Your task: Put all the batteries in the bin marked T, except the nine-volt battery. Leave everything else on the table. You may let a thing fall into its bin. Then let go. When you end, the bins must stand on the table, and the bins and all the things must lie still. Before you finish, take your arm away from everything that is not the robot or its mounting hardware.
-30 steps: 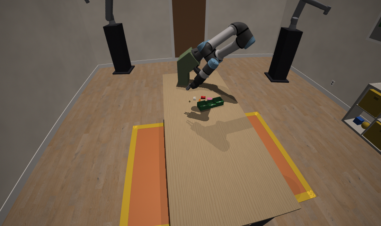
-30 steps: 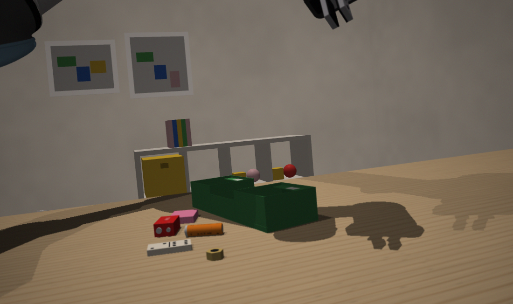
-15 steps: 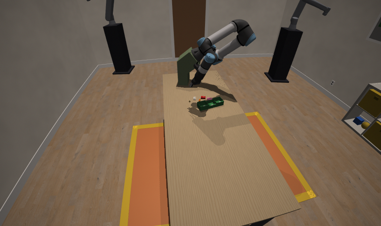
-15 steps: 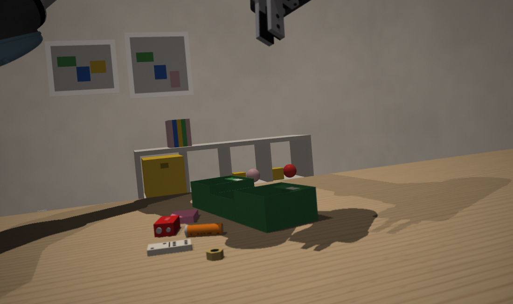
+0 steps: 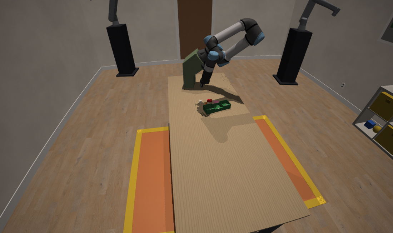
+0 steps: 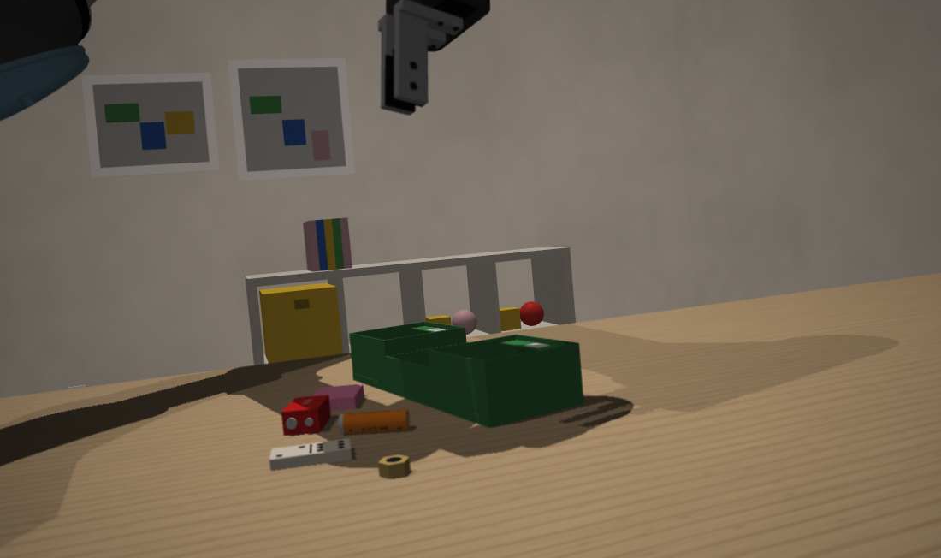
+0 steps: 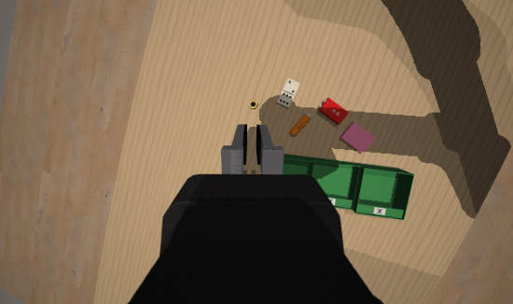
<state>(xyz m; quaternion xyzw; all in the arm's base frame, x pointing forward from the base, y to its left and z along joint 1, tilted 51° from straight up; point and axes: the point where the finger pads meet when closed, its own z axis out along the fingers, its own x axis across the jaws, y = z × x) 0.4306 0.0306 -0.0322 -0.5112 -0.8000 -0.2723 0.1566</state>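
Wrist view: the orange cylindrical battery [image 7: 300, 124] lies on its side on the table [image 7: 196, 58], between the domino [image 7: 288, 93] and the green bins [image 7: 368, 188], near the red nine-volt battery [image 7: 333, 110]. It looks rigid, smooth and prone to rolling; grip across its middle. The gripper [image 7: 252, 142] hangs above, fingers nearly together, holding nothing.

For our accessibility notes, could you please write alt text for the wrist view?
The gripper, nearly shut and holding nothing, hangs over a table near an orange battery, red nine-volt battery, domino, nut, pink block and green bins.
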